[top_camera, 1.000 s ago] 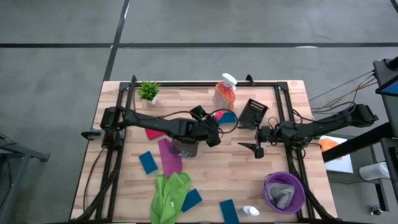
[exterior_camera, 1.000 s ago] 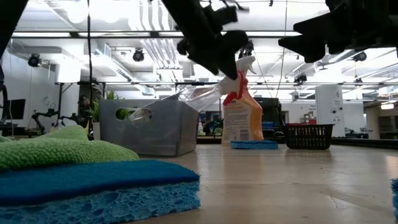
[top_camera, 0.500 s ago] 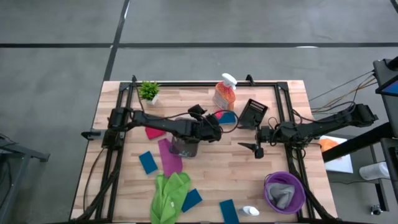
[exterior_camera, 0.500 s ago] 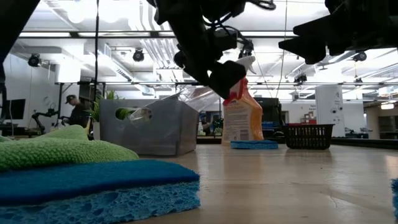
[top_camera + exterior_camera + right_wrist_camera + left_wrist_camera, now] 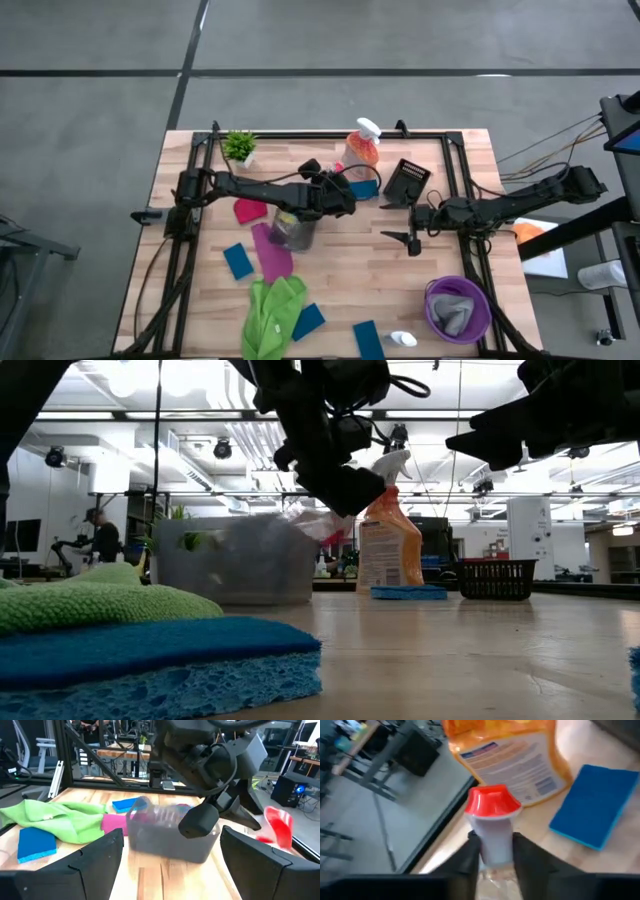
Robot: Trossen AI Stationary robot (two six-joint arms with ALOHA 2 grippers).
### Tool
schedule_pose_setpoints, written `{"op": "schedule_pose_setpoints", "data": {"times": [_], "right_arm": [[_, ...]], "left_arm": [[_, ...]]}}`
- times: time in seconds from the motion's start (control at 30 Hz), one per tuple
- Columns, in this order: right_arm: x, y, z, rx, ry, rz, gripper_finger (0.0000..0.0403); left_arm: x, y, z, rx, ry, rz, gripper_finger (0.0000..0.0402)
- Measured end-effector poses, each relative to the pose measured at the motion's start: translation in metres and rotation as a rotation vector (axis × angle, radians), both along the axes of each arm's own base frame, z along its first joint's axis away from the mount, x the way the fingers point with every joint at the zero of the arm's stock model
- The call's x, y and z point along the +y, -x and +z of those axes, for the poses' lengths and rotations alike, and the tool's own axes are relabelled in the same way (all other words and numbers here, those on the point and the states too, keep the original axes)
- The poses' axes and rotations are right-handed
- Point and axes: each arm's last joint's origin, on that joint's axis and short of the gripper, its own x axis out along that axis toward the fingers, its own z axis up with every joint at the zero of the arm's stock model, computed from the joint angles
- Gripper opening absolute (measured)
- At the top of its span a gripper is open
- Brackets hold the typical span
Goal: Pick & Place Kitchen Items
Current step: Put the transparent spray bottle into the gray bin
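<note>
A clear bottle with a red cap (image 5: 492, 807) sticks out of the grey bin (image 5: 293, 228) at mid-table, its cap toward the orange spray bottle (image 5: 362, 150). My left gripper (image 5: 494, 852) is shut on this bottle just left of the spray bottle and of the blue sponge (image 5: 597, 812) lying flat beside it. My right gripper (image 5: 413, 240) hangs open above the table's right half, fingers (image 5: 70, 870) spread wide with nothing between them. In the low view the bottle (image 5: 330, 525) slants up from the bin (image 5: 235, 565). My left gripper pinches the bottle's white neck just under the red cap (image 5: 492, 845), one finger (image 5: 472, 855) on each side. The fingers slant down from the table's left and lie along the bottle, cap beyond their tips. The gripper hides the bottle's lower end.
A black basket (image 5: 410, 180) stands right of the spray bottle. A purple bowl with a grey cloth (image 5: 458, 308) is at the near right. Green (image 5: 272, 315), magenta (image 5: 272, 250) and red (image 5: 250, 210) cloths, blue sponges (image 5: 238, 260) and a white-topped bottle (image 5: 402, 340) lie nearer. A potted plant (image 5: 240, 147) stands far left.
My left gripper has moved toward the far edge and a little down, tipping further downward at the red-capped bottle. The grey bin has shifted slightly toward the far left and shows blurred now.
</note>
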Motion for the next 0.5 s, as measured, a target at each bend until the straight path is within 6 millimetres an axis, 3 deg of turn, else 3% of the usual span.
{"op": "schedule_pose_setpoints", "data": {"times": [0.1,0.17,0.3,0.5], "right_arm": [[0.0,0.0,0.0,0.002,-0.003,0.0,0.0325],[0.0,0.0,-0.001,0.003,-0.004,0.0,0.0325],[0.0,0.0,0.0,0.002,-0.007,0.0,0.0325],[0.0,-0.001,-0.002,0.013,-0.021,0.006,0.0325]], "left_arm": [[0.003,0.0,0.001,-0.019,0.061,-0.015,0.0017],[0.003,0.0,0.003,-0.04,0.091,-0.027,0.0009],[-0.001,-0.001,0.016,-0.083,0.096,-0.033,0.0054],[-0.01,-0.002,0.043,0.063,0.03,-0.159,0.0167]]}}
